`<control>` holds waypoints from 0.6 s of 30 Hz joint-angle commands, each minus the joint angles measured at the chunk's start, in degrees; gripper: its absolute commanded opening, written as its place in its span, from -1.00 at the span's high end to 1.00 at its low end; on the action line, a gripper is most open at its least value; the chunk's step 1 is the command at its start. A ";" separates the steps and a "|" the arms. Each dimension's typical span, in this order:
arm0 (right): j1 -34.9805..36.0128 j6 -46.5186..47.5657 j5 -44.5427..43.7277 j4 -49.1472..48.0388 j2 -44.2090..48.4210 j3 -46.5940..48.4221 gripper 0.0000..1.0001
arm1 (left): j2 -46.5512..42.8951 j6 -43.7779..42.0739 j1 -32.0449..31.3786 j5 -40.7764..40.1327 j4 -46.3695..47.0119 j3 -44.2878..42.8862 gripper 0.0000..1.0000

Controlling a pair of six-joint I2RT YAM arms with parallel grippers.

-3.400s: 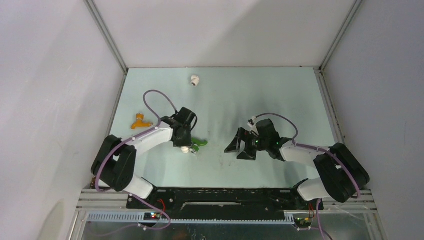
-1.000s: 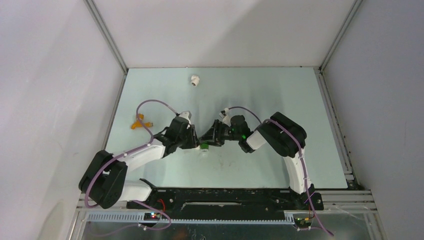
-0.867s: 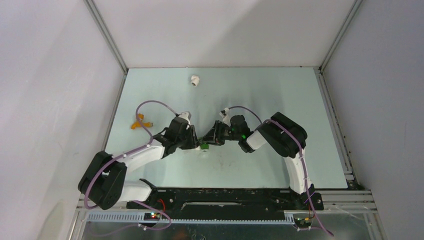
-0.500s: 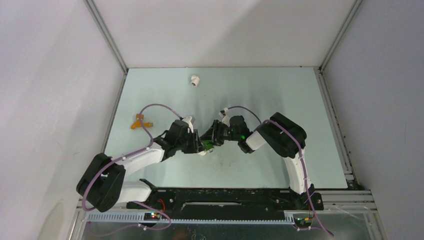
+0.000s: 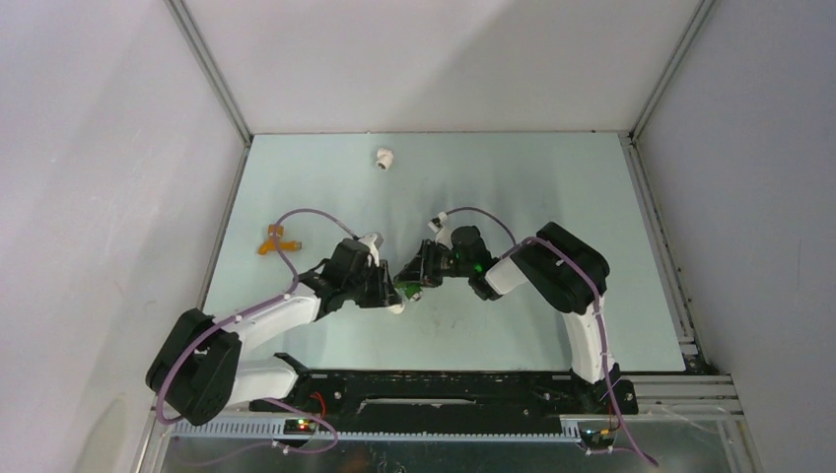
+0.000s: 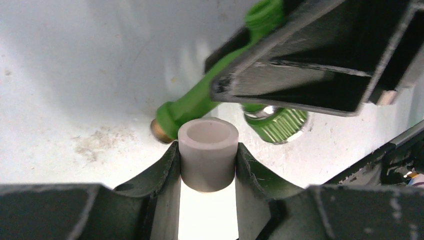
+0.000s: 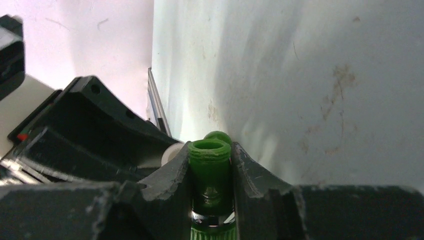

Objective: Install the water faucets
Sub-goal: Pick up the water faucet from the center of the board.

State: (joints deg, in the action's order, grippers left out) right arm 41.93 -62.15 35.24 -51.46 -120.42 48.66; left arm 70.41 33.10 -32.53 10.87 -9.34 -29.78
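Pale green and scuffed, the surface sits between plain white walls. A few seconds ago the right hand stood wide open, well apart from the green faucet. Now it is clamped on that faucet, whose threaded end shows between its fingers. The left hand grips a white elbow fitting and has pressed in until the fitting sits just beside the green faucet. Whether the two are joined I cannot tell. I judge the first mating is under way, not finished. The orange faucet lies untouched, well left of the green faucet. A second white fitting lies well beyond it, by the back wall.
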 commanded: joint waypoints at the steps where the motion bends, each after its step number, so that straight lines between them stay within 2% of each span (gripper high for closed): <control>1: 0.02 2.44 -0.71 3.58 6.53 -3.28 0.99 | -1.29 1.07 2.46 -4.48 -3.37 -0.41 1.00; 5: 1.00 2.40 -0.54 3.19 7.97 -6.65 0.94 | 0.28 2.16 3.60 -6.66 -4.53 -0.31 1.00; 15: 2.15 0.65 -0.65 0.29 7.65 -8.41 0.27 | 5.05 2.84 3.62 -6.47 -3.93 -1.63 1.00; 18: 1.93 -0.65 -1.20 -1.01 6.76 -8.32 0.19 | 4.73 3.01 3.62 -5.53 -2.86 -0.98 1.00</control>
State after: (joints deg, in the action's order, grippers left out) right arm 43.62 -61.45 33.19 -48.88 -114.21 40.29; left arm 73.63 36.71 -29.67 9.82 -10.66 -32.38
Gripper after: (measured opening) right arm 0.384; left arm 0.389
